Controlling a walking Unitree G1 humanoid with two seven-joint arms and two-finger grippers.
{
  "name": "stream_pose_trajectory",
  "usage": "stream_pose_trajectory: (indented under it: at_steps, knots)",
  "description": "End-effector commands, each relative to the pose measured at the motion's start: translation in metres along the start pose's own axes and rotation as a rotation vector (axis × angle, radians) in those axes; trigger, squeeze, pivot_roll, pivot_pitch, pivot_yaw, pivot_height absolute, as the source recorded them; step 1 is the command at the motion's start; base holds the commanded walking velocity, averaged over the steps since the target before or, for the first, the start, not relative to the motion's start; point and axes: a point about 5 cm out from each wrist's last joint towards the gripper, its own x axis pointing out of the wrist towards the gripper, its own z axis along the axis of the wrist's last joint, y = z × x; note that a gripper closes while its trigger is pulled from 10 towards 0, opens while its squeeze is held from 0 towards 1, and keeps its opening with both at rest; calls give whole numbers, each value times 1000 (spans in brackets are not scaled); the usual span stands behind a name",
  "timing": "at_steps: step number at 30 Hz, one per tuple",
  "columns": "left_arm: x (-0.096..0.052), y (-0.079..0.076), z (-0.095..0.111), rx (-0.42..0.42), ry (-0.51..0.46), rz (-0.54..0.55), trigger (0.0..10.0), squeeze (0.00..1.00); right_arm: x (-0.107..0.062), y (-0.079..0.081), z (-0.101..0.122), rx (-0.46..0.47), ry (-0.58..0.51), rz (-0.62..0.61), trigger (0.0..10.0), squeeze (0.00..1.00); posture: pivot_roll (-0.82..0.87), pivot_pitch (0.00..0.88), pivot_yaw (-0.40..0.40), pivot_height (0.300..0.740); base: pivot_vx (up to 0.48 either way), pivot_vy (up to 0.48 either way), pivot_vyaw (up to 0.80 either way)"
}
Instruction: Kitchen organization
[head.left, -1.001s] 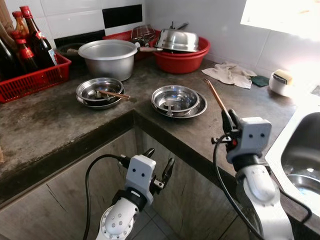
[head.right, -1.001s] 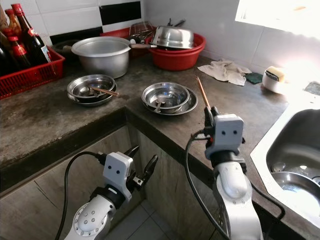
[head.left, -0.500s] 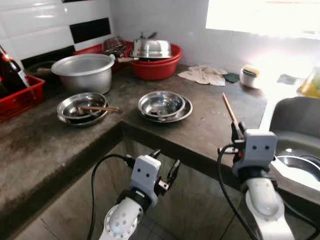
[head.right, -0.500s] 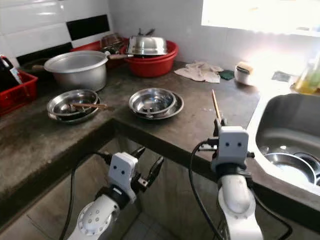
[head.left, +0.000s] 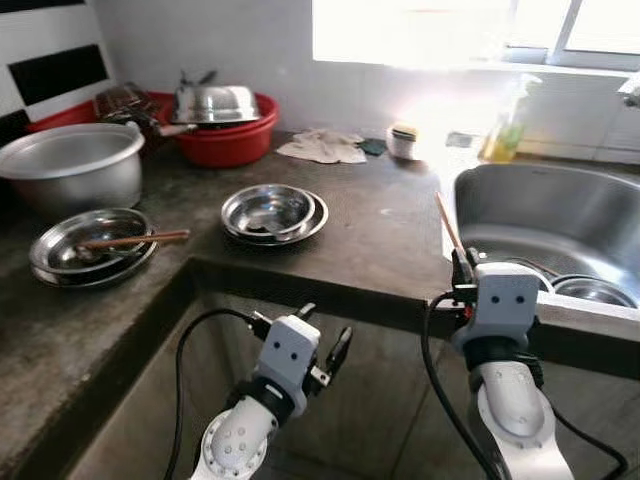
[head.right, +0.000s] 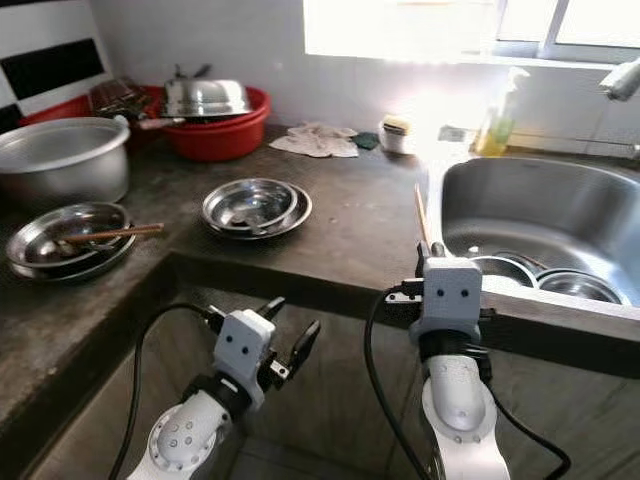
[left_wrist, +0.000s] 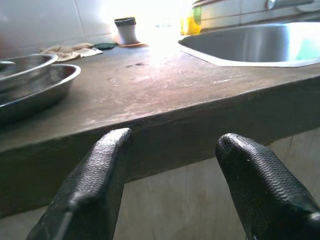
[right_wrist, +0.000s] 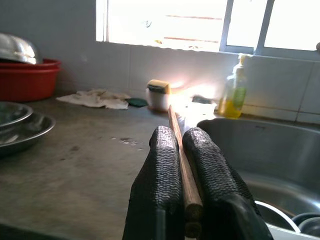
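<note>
The right gripper (right_wrist: 182, 150) pinches a wooden chopstick (head.left: 447, 222) pointing to 12 o'clock beside the sink (head.left: 560, 215), while the left gripper (left_wrist: 172, 150) hangs with fingers spread.

The head camera has swung toward the robot's right since 1.0 s ago, so the whole counter has slid toward 9 o'clock. The red basket of bottles has gone out of frame, and the big aluminium pot (head.left: 68, 172) now sits at the 9 o'clock edge. The steel sink (head.left: 545, 215), cut off at 3 o'clock before, now shows more of its basin, with a yellow soap bottle (head.left: 505, 130) newly in view and the window (head.left: 450, 30) at 1 o'clock.
</note>
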Motion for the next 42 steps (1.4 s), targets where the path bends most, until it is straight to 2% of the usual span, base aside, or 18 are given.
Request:
stream_pose_trajectory:
  at_steps: [1,5,6,7,8,11,18,22,32,35,38,40,42]
  knots:
    - [3,-5,0,-17,0,-18,10000,0,0,-6,-1,-27,12,-29,0,0,89,7,-16,740,0,0,-775]
    - [3,-6,1,-9,-6,-21,10000,0,1,-6,-3,-38,24,-29,0,0,92,8,-17,740,0,0,-687]
    - [2,-6,1,-4,-8,-19,10000,0,3,-6,-4,-43,28,-23,7922,0,92,8,-21,740,0,0,0]
    - [2,-6,1,-4,-8,-19,10000,0,3,-6,-4,-43,28,-23,7922,0,92,8,-21,740,0,0,0]
    - [2,-6,1,2,-5,-22,10000,0,4,-5,-4,-49,28,-12,10000,0,91,8,-18,740,0,-412,0]
    - [2,-6,1,2,-3,-24,10000,0,7,-6,-3,-55,24,-12,10000,0,90,10,-21,740,0,-415,0]
    - [4,-6,1,19,-2,-21,10000,0,25,-21,4,-70,5,-30,10000,0,88,12,-21,740,186,-406,0]
    - [5,-4,1,-1,-2,-11,10000,0,35,-25,3,-101,38,-16,10000,0,85,13,-17,740,297,-372,0]
    - [5,-4,0,11,2,-22,10000,0,55,-38,11,-89,56,16,10000,0,89,13,-16,740,321,-352,0]
    - [5,-4,0,11,5,-24,10000,0,61,-47,12,-105,79,33,10000,0,88,13,-15,740,326,-347,0]
    - [5,-4,0,11,4,-27,10000,0,63,-50,11,-101,103,44,10000,0,87,12,-19,740,369,-297,0]
    - [5,-4,0,3,0,-30,10000,0,67,-52,7,-124,178,76,10000,0,89,11,-20,740,394,-266,0]
    - [6,-3,-1,1,11,-12,10000,0,68,-52,8,-110,174,86,10000,0,89,9,-19,740,390,-274,0]
